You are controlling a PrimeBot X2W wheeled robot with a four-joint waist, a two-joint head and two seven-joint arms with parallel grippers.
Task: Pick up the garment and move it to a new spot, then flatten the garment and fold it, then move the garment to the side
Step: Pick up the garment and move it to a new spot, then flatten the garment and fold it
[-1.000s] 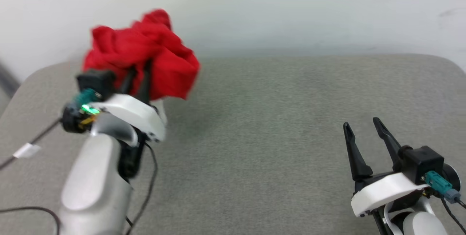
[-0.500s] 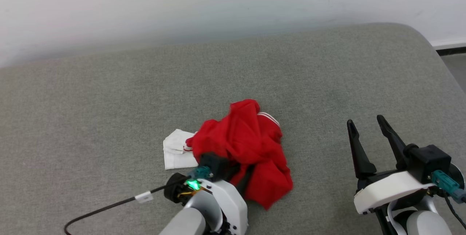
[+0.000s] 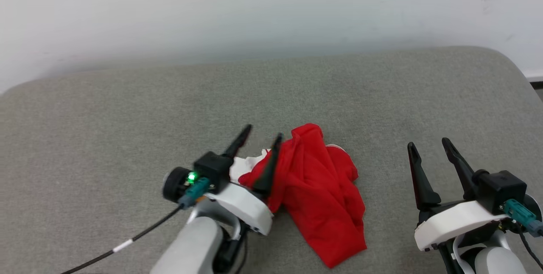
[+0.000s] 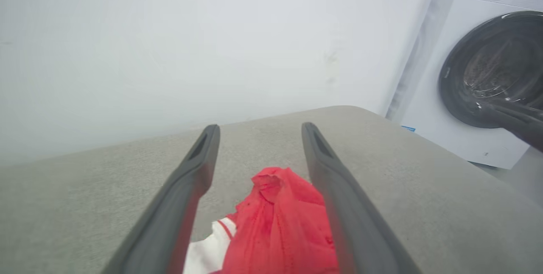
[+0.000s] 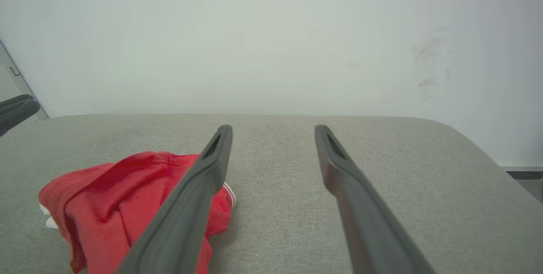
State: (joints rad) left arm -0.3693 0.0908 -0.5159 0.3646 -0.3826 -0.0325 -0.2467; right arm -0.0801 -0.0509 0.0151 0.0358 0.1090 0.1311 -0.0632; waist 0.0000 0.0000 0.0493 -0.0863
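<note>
The bright red soft jersey garment (image 3: 322,193) lies in a crumpled heap on the grey fabric-covered desk (image 3: 127,108), near its front edge and between the two arms. One white sleeve (image 3: 246,166) pokes out on the heap's left.

The left gripper (image 3: 262,135) hovers over that side with its fingers spread and nothing pinched. The right gripper (image 3: 428,144) sits well apart, fingers also spread and empty.

The risk lies in flattening. The layers are bunched, so closing on the heap could catch several folds at once and lift a knot instead of an edge. The left gripper's inner finger is close to the cloth and could drag it.

The left wrist view adds a white washing machine (image 4: 488,74) beyond the desk's corner. The right wrist view shows the striped trim (image 5: 229,193) at the heap's edge more clearly. The lettering is hidden, so I cannot tell which face is up.
</note>
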